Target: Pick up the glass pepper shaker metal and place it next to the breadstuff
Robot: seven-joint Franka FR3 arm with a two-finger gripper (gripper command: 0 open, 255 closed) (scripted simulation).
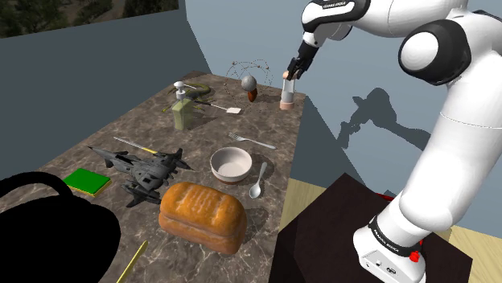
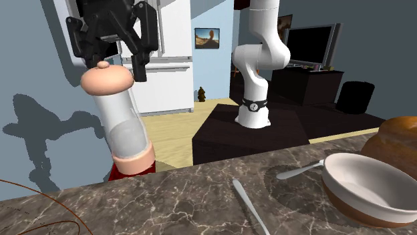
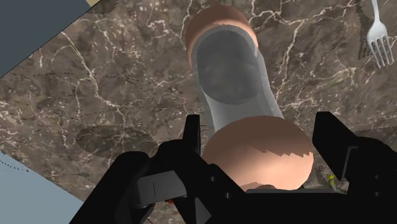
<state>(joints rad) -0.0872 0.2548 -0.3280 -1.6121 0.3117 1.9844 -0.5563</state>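
The pepper shaker [image 1: 288, 90] is held upright in the air above the far corner of the marble counter [image 1: 96, 149], at about 1 o'clock from the bread loaf [image 1: 203, 215] in the shoulder view and well apart from it. Its long axis runs vertically, with the rounded pinkish cap on top and the clear body below. The gripper [image 1: 296, 71] is down around the cap with its black fingers [image 3: 332, 137] closed in on either side, clasping it. A bowl [image 1: 232, 164] sits between the loaf and the shaker.

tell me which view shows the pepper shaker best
The second exterior view: the pepper shaker is close, side-on, top to bottom. The shoulder view shows it small above the counter's far corner; the wrist view looks down it from above.
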